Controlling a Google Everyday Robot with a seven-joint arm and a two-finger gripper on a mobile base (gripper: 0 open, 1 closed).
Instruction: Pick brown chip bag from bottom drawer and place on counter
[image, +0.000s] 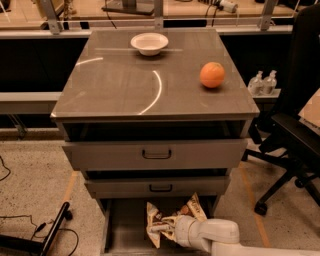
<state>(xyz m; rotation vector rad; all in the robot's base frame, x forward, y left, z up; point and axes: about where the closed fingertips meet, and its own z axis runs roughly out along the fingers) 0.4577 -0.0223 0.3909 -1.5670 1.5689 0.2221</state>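
Observation:
The brown chip bag (159, 219) hangs crumpled in my gripper over the open bottom drawer (125, 226), its cream ends sticking up towards the drawer above. My gripper (174, 229) reaches in from the lower right on its white arm and is shut on the bag, holding it. The bag hides the gripper's tip. The counter (125, 85) is the glossy grey-brown top of the cabinet, well above the gripper.
A white bowl (149, 43) stands at the counter's back and an orange (212, 75) at its right. Two upper drawers stand partly pulled out above the bag. A black office chair (295, 135) stands to the right, and a black stand (47, 236) with cables at lower left.

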